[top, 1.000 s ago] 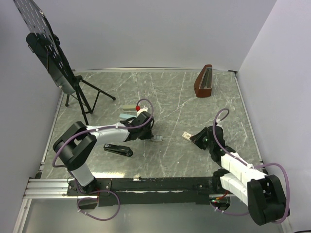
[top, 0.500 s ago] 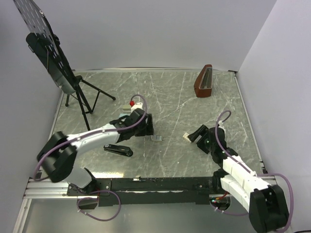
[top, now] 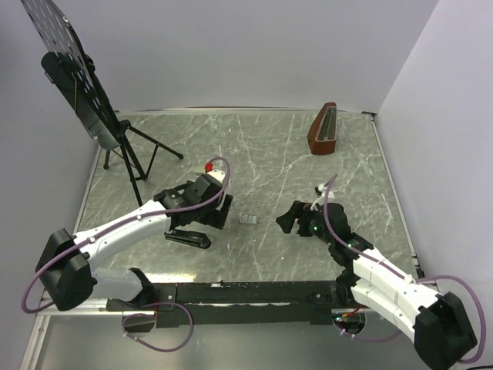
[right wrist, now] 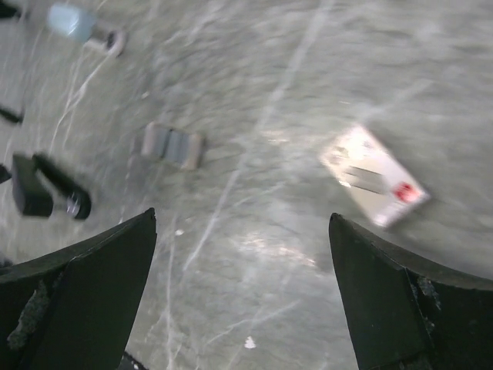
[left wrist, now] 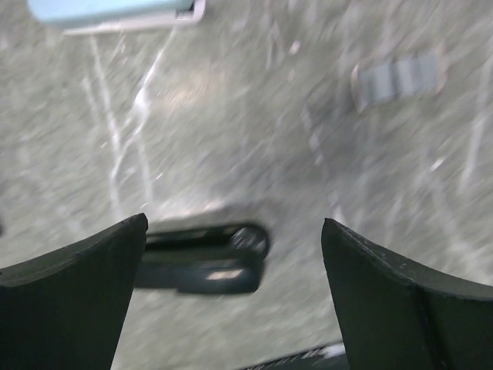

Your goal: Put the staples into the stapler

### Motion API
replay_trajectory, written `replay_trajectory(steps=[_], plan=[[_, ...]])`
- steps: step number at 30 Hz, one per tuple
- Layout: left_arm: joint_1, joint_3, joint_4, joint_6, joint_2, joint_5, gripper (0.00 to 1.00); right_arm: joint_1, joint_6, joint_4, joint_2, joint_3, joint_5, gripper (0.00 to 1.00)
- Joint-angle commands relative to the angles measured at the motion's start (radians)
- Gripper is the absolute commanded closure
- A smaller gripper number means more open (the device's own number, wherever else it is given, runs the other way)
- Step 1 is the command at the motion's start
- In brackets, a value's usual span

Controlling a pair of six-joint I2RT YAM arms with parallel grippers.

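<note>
Marbled tabletop [top: 269, 154] bears tripod [top: 132, 156] and brown tray [top: 323, 131] far back; left claw [left wrist: 233, 223] and right claw [right wrist: 240, 216] spread wide.

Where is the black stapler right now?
The stapler lies on the table left of centre in the top view, just near-side of the left gripper; the left wrist view shows it low, between the open fingers, untouched.

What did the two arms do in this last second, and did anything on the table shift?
Both opened. The left end effector rose and shifted slightly left, above the black stapler; the right end effector swung left. Neither holds anything. The stapler and the small grey piece stayed put.
</note>
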Motion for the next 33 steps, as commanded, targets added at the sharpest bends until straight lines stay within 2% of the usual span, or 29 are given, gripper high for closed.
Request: replay_trajectory(steps=[1, 8, 14, 21, 28, 33], plan=[[-0.001, 0.066, -0.143, 0.164, -0.057, 0.015, 0.01, 0.068, -0.074, 0.141, 0.043, 0.049, -0.013, 0.00], [-0.004, 0.107, -0.193, 0.369, -0.054, 0.119, 0.01, 0.100, -0.085, 0.159, 0.045, 0.049, -0.011, 0.00], [-0.061, 0.063, -0.261, 0.545, 0.003, 0.094, 0.01, 0.102, -0.088, 0.170, 0.031, 0.035, -0.016, 0.00], [-0.076, -0.020, -0.245, 0.599, 0.057, 0.079, 0.01, 0.104, -0.105, 0.190, 0.046, 0.031, -0.039, 0.00], [-0.078, 0.003, -0.236, 0.619, 0.179, 0.022, 0.03, 0.102, -0.108, 0.228, 0.057, 0.006, -0.053, 0.00], [-0.078, 0.015, -0.232, 0.624, 0.275, 0.007, 0.14, 0.104, -0.116, 0.239, 0.062, 0.000, -0.059, 0.00]])
